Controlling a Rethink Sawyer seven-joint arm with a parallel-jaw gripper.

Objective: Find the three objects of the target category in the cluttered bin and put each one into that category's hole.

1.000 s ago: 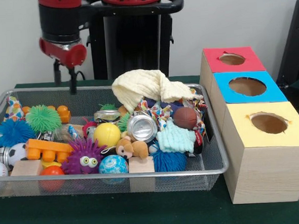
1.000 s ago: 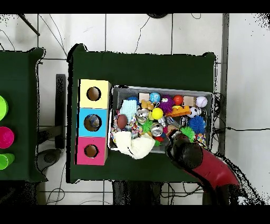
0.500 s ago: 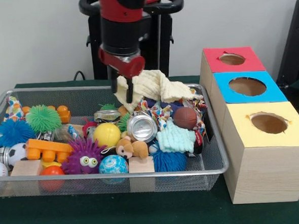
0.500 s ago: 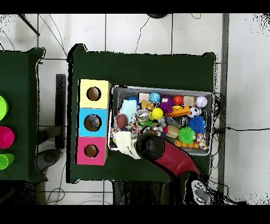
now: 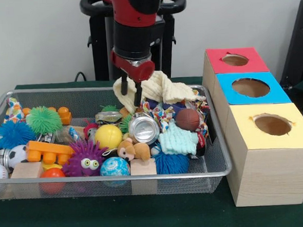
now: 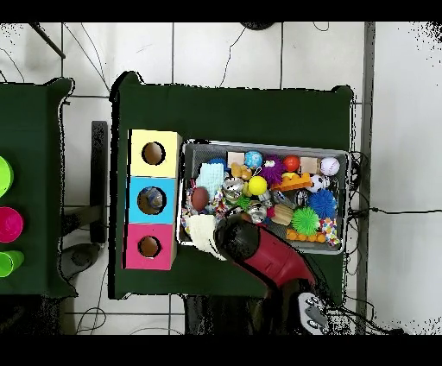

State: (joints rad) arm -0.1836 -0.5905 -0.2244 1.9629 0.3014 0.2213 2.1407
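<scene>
While our gripper (image 5: 131, 95) hangs over the bin (image 5: 216, 170) at its far edge, we see its two fingers apart and holding nothing, poised right against the pale yellow cloth (image 5: 155, 88) heaped in the far corner nearest the boxes. We cannot tell from the task which category is wanted, so the target things stay unnamed; the cloth looks the likeliest pick, and a mint knitted cloth (image 5: 178, 140) lies toward the near edge on the same side. To do this step well, we judge the fingers should drop straight onto a raised fold of the yellow cloth, close on a good bunch of it, and lift clear of the silver can (image 5: 143, 129) just beside it. Three boxes stand beyond the bin's end: red (image 5: 235, 60), blue (image 5: 251, 87) and yellow (image 5: 272, 124), each with a hole. We read no writing or brand anywhere.
</scene>
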